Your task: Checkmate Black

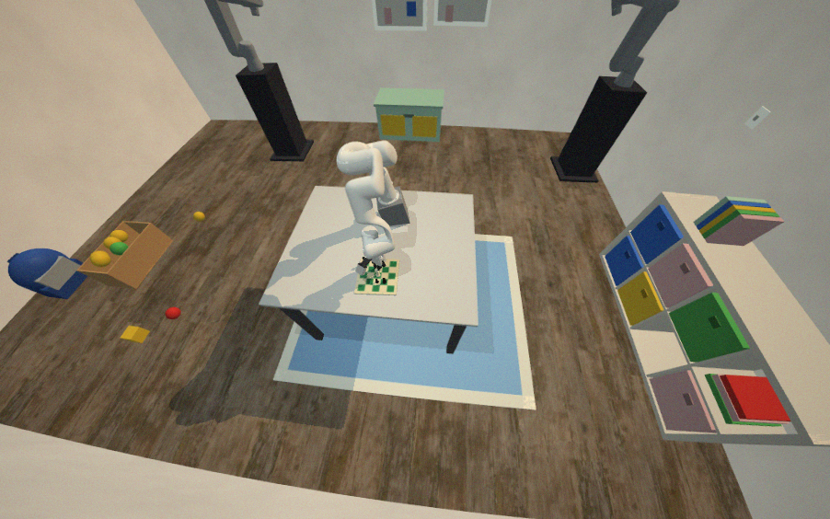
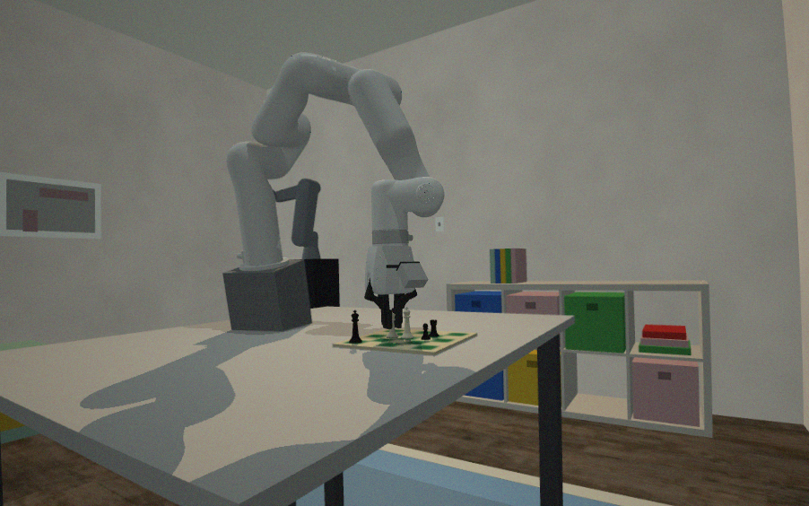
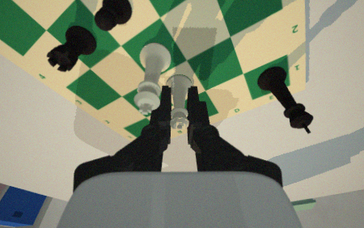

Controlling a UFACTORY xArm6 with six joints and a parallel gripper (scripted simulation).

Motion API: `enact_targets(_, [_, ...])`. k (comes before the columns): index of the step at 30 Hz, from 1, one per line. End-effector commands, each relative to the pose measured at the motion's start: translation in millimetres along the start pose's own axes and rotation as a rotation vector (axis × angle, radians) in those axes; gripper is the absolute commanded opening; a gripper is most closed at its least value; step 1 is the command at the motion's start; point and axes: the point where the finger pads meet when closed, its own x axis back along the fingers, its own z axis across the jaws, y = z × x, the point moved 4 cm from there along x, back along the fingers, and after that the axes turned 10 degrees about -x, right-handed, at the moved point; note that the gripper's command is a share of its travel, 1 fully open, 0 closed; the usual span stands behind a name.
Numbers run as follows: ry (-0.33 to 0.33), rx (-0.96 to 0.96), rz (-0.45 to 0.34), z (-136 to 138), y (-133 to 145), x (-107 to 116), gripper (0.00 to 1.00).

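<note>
A small green and cream chessboard lies on the white table, also in the side view. My gripper stands straight down over it and is shut on a slim white piece, whose base rests on a square near the board's edge. A second, taller white piece stands close on its left, beside the left finger. A black king stands on the corner square to the right. A black rook and a black pawn stand at the far left. The gripper shows in the side view between the pieces.
The arm's grey base block sits on the table behind the board. A shelf with coloured boxes stands by the wall on the right. Two black pedestals stand at the back of the room.
</note>
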Motion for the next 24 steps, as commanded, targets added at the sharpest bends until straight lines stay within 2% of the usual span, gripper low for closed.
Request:
enact_targets(1, [-0.002, 0.0, 0.002, -0.8, -0.9, 1.0, 0.0])
enact_targets(17, [-0.002, 0.0, 0.002, -0.8, -0.9, 1.5, 0.0])
enact_targets(24, [-0.002, 0.0, 0.002, -0.8, -0.8, 15.2, 0.0])
